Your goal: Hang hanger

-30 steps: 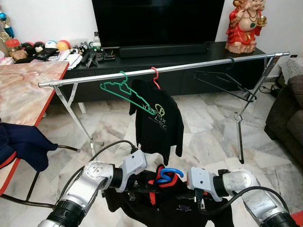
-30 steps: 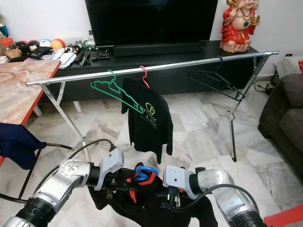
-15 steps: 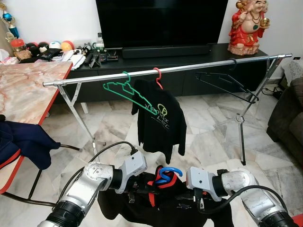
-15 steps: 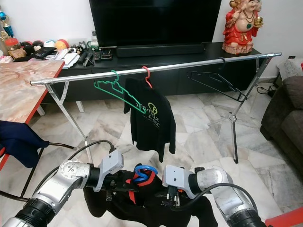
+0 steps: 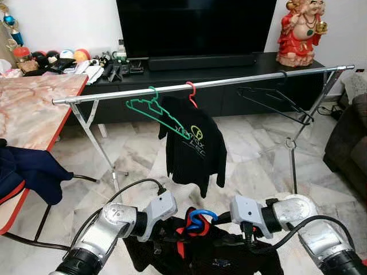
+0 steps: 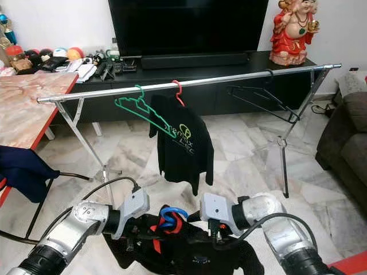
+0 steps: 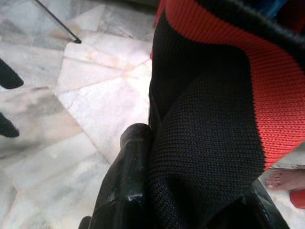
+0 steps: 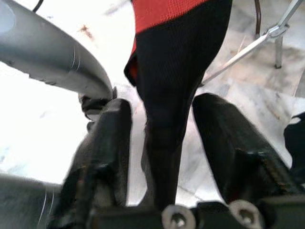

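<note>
Both arms are held low in front of the robot, carrying a black garment with red trim (image 5: 200, 255) that sits on a blue hanger (image 5: 198, 217), whose hook loops up between the two wrists. The left gripper (image 7: 190, 191) has its fingers pressed onto the knit fabric, one black finger (image 7: 125, 186) lying tight against the cloth. The right gripper (image 8: 164, 157) has its two fingers set a little apart on either side of a hanging fold of the same garment; whether the pads actually squeeze the cloth is hard to judge, since a pale gap shows beside it.

Compared with half a second ago, the left wrist sits slightly lower and the right one slightly higher in the eye views and the right wrist housing has tipped upward a touch; the blue hook appears a little lower and more upright between them. The surroundings have barely shifted, so the head camera is nearly steady.

Ahead stands a silver clothes rail (image 5: 229, 82) on crossed legs. On it hang an empty green hanger (image 5: 150, 110), a red hanger (image 5: 189, 91) bearing a black shirt with a yellow-green logo (image 5: 195, 146), and, towards the robot's right, an empty black hanger (image 5: 275, 100). The carried garment and blue hanger are well below the rail and apart from it.

Behind the rail is a dark TV console (image 5: 189, 69) with a television (image 5: 192, 26) and a red figurine (image 5: 298, 31). A marble-patterned table (image 5: 28, 112) stands to the robot's left, with a navy cloth (image 5: 31, 172) draped at its edge.
</note>
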Controlling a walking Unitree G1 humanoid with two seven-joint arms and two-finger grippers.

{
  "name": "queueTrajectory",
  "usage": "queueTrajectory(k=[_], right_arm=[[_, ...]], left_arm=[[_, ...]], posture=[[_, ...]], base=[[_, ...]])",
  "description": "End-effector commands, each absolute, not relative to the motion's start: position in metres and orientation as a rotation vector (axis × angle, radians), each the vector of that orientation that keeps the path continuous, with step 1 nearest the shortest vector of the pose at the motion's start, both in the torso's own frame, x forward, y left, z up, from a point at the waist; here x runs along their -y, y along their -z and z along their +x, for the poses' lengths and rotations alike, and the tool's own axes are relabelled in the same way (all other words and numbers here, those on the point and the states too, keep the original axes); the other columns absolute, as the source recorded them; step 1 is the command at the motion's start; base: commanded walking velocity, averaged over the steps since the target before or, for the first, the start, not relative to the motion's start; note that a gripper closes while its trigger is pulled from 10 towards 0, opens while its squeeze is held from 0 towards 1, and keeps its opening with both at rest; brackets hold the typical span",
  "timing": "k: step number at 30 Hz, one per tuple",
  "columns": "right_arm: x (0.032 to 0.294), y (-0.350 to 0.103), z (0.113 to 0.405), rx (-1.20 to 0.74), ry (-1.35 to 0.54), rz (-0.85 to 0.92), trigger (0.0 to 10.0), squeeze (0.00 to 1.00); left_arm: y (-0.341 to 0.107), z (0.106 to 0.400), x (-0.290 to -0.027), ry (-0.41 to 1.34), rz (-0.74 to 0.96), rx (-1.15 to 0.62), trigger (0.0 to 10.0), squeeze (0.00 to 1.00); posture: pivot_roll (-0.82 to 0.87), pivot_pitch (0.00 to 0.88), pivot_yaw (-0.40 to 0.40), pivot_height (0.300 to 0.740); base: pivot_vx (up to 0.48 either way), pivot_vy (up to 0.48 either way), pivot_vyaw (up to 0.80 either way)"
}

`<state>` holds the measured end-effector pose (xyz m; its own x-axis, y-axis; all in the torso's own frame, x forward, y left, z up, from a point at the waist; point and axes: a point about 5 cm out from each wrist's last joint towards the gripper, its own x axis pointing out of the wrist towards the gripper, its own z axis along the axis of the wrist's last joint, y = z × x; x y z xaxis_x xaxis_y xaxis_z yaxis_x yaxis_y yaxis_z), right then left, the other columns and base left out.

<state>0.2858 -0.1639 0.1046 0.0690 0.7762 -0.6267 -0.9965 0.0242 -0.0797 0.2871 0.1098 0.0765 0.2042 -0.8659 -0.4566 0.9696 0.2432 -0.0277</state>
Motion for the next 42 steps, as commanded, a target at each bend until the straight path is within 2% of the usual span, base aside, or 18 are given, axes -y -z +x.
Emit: queueTrajectory(k=[1,7,8,9,11,13,14,15,16,17,18,21,23,26,29,36,38,42], right_arm=[[0.162,-0.105,0.285,-0.483,-1.459,-0.617,10.0,1.0],[0.17,-0.108,0.299,-0.428,-1.287,-0.662,10.0,1.0],[0.173,-0.11,0.305,-0.409,-1.223,-0.667,10.0,0.45],[0.177,-0.112,0.311,-0.392,-1.147,-0.665,10.0,0.0],[0.188,-0.116,0.321,-0.362,-0.974,-0.62,10.0,0.0],[0.19,-0.116,0.321,-0.353,-0.941,-0.599,10.0,0.0],[0.196,-0.112,0.323,-0.346,-0.84,-0.532,10.0,0.0],[0.198,-0.11,0.323,-0.344,-0.811,-0.514,10.0,0.0],[0.2,-0.106,0.322,-0.347,-0.775,-0.485,10.0,0.0],[0.202,-0.101,0.321,-0.362,-0.732,-0.442,10.0,0.0],[0.209,-0.084,0.319,-0.405,-0.613,-0.366,10.0,0.0],[0.213,-0.072,0.316,-0.439,-0.543,-0.323,10.0,0.0],[0.22,-0.042,0.304,-0.508,-0.394,-0.213,10.0,0.0],[0.22,-0.029,0.297,-0.533,-0.337,-0.163,10.0,0.0],[0.22,0.02,0.26,-0.681,-0.137,-0.007,10.0,0.0],[0.216,0.039,0.241,-0.746,-0.049,0.075,10.0,0.0],[0.21,0.064,0.209,-0.868,0.048,0.124,10.0,0.0],[0.206,0.077,0.189,-0.943,0.086,0.103,10.0,0.0]], left_arm=[[-0.078,0.289,-0.113,1.283,0.294,-0.401,0.0,0.0],[-0.075,0.288,-0.117,1.225,0.281,-0.389,0.0,0.0],[-0.074,0.288,-0.118,1.215,0.285,-0.387,0.0,0.0],[-0.072,0.288,-0.119,1.198,0.286,-0.387,0.0,0.0],[-0.064,0.287,-0.123,1.119,0.312,-0.388,0.0,0.0],[-0.06,0.287,-0.125,1.078,0.327,-0.391,0.0,0.0],[-0.051,0.29,-0.133,0.959,0.348,-0.402,1.9,0.0],[-0.049,0.291,-0.136,0.917,0.353,-0.401,1.9,0.0],[-0.046,0.293,-0.14,0.849,0.341,-0.397,4.9,0.0],[-0.045,0.294,-0.143,0.794,0.309,-0.397,10.0,0.0],[-0.043,0.296,-0.149,0.682,0.257,-0.381,10.0,0.0],[-0.043,0.296,-0.151,0.635,0.223,-0.376,10.0,0.0],[-0.043,0.294,-0.155,0.547,0.157,-0.346,10.0,0.0],[-0.043,0.293,-0.157,0.516,0.137,-0.332,10.0,0.0],[-0.046,0.282,-0.165,0.426,0.069,-0.271,10.0,0.0],[-0.045,0.276,-0.172,0.363,0.017,-0.257,10.0,0.0],[-0.042,0.266,-0.181,0.236,-0.03,-0.246,10.0,0.0],[-0.041,0.257,-0.187,0.113,-0.036,-0.24,10.0,0.0]], posture=[[-0.07,0.055,0.027,0.74],[-0.07,0.056,0.026,0.74],[-0.08,0.057,0.025,0.74],[-0.08,0.056,0.025,0.74],[-0.08,0.056,0.026,0.74],[-0.08,0.055,0.025,0.74],[-0.08,0.055,0.025,0.74],[-0.08,0.055,0.025,0.74],[-0.08,0.056,0.024,0.74],[-0.08,0.054,0.022,0.74],[-0.08,0.052,0.021,0.74],[-0.08,0.053,0.021,0.74],[-0.08,0.04,0.019,0.74],[-0.08,0.04,0.019,0.74],[-0.07,0.013,0.024,0.74],[-0.07,0.0,0.027,0.74],[-0.06,0.0,0.027,0.74],[-0.06,0.0,0.026,0.74]], base=[[0.0,0.0,0.0],[0.0,0.0,0.0],[0.0,0.0,0.0],[0.0,0.0,0.0],[0.0,0.0,0.0],[0.0,0.0,0.0],[0.0,0.0,0.0],[0.0,0.0,0.0],[0.0,0.0,0.0],[0.0,0.0,0.0],[0.0,0.0,0.0],[0.0,0.0,0.0],[0.0,0.0,0.0],[0.0,0.0,0.0],[0.0,0.0,0.0],[0.0,0.0,0.0],[0.0,0.0,0.0],[0.0,0.0,0.0]])
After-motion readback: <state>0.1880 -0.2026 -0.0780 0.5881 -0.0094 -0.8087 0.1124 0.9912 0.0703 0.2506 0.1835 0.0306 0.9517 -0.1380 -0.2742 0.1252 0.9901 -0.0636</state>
